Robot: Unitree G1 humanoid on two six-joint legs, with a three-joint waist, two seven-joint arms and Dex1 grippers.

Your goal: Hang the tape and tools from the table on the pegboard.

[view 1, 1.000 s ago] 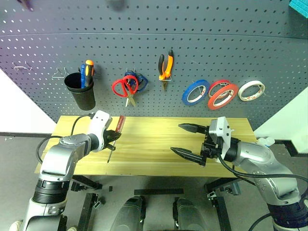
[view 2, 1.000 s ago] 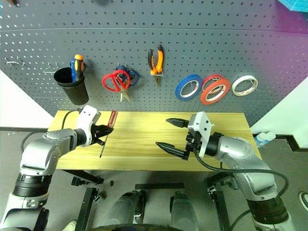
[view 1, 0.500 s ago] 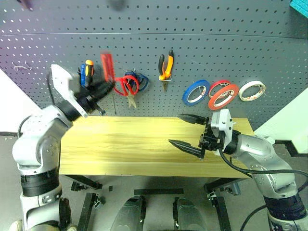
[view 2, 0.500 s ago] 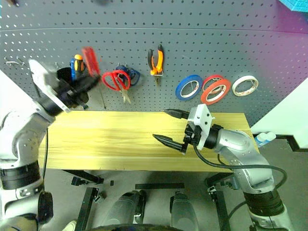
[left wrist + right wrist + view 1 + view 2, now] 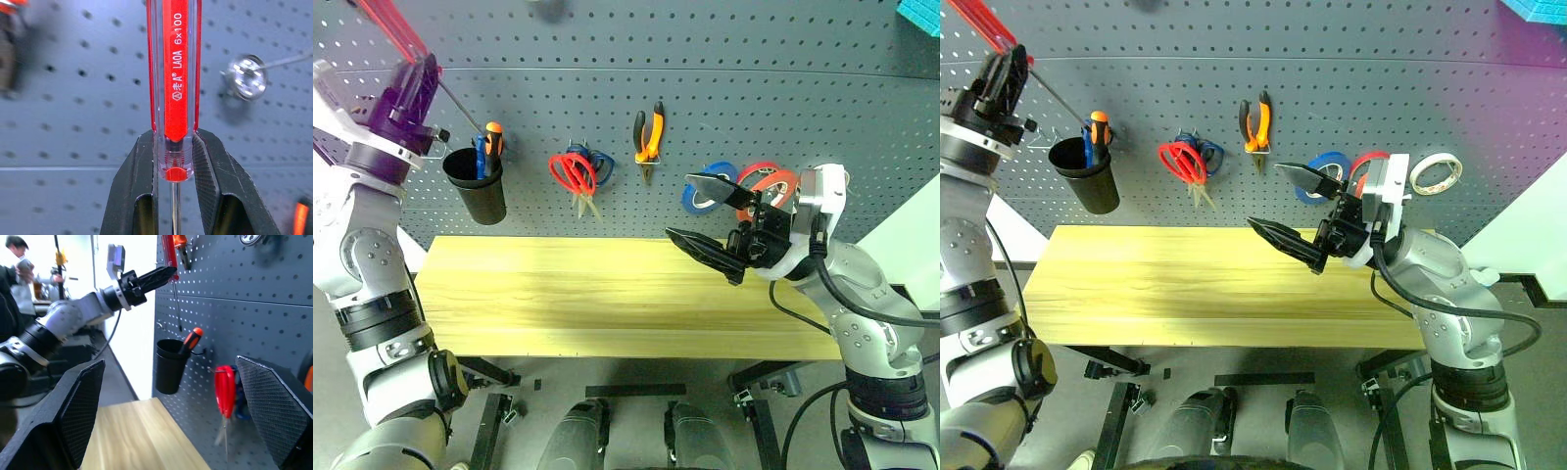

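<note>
My left gripper (image 5: 414, 80) is raised high at the far left of the dark grey pegboard (image 5: 754, 78) and is shut on the red-handled screwdriver (image 5: 175, 73). The screwdriver's thin shaft (image 5: 462, 108) slants down toward a black cup (image 5: 478, 184). Red-handled scissors (image 5: 572, 172) and orange-and-black pliers (image 5: 649, 132) hang on the board. The red tape (image 5: 781, 180) hangs at the right, partly hidden behind my right hand. My right gripper (image 5: 679, 208) hovers open and empty above the right half of the table (image 5: 558, 294).
The black cup holds a blue and an orange-handled screwdriver. Blue-handled scissors hang behind the red ones. A blue roll (image 5: 703, 196) and a white roll (image 5: 1435, 173) flank the red tape. A metal hook (image 5: 247, 76) sticks out by the screwdriver handle. A person (image 5: 17, 262) stands far off.
My left arm has swung up and to the left, carrying the screwdriver from over the table to high in front of the pegboard. My right gripper has risen a little, still open.
</note>
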